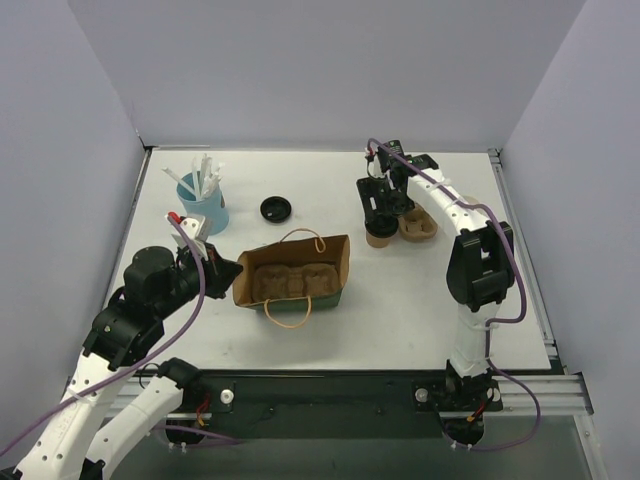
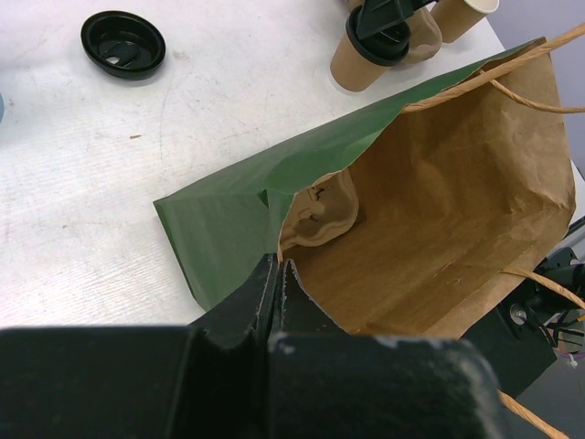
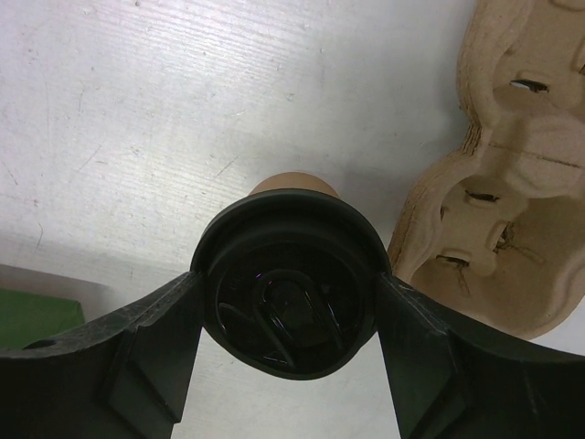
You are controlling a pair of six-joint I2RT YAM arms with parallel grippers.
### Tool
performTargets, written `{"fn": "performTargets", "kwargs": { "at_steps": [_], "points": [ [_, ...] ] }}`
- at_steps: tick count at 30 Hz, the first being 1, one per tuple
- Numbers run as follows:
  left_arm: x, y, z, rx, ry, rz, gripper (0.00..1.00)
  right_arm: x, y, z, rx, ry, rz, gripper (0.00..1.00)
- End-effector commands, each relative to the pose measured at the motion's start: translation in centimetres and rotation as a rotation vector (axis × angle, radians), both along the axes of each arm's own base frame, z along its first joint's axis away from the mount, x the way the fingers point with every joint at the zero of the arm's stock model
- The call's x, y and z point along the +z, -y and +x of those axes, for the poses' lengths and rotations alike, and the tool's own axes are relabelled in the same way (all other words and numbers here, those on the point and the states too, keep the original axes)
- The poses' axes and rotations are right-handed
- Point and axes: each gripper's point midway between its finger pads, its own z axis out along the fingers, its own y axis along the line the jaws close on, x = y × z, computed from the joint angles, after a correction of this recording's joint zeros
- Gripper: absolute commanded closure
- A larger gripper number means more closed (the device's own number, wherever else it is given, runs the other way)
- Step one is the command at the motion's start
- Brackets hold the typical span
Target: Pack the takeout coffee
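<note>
A blue cup of white straws [image 1: 203, 208] stands on the white tabletop [image 1: 400, 300], behind and to the left of the paper bag [image 1: 337, 265]. The left end effector [image 2: 279, 274] is at the bag's left end. Its fingers are pressed together on the rim of the mouth, where the green outer side folds over to the brown inside. The bag stands upright with its mouth held open. A brown moulded-pulp cup carrier [image 1: 285, 283] sits deep inside it, against the bottom. One twine handle [image 1: 290, 318] loops out into the air in front of the bag.

Just behind the bag, near its middle, a loose black lid [image 1: 275, 208] lies apart from everything else.

Behind the bag's right end stands the takeout coffee [image 1: 380, 237]. It is a tan paper cup, upright on the tabletop outside the bag, with a round black lid on top. The right end effector [image 3: 290, 283] comes down over it from above. Its two fingers stand fairly wide, one on each side of the lid, with their inner faces against the lid's rim.

Farther right of the bag, just beside the coffee, lies a second pulp carrier [image 3: 512, 210], and the pockets that show are empty. From the left wrist, an unlidded paper cup [image 2: 462, 14] with a pale rim shows at that carrier's far side. Whether it sits in a pocket cannot be told.
</note>
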Motion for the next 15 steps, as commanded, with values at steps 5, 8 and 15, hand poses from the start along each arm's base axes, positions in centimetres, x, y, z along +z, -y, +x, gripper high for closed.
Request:
{"fn": "performTargets", "kwargs": {
  "at_steps": [5,8,15],
  "points": [
    [2.2,0.2,0.1,-0.006,0.043,-0.029,1.0,-0.3,1.0,-1.6,-0.004,-0.036,-0.047,0.39],
    [2.2,0.2,0.2,-0.004,0.042,-0.025,1.0,-0.1,1.0,-1.6,-0.005,-0.029,-0.047,0.45],
    [2.1,0.3,0.7,-0.002,0.058,-0.024,1.0,6.0,0.7,-2.2,0.001,0.069,-0.022,0.52]
  ]
}}
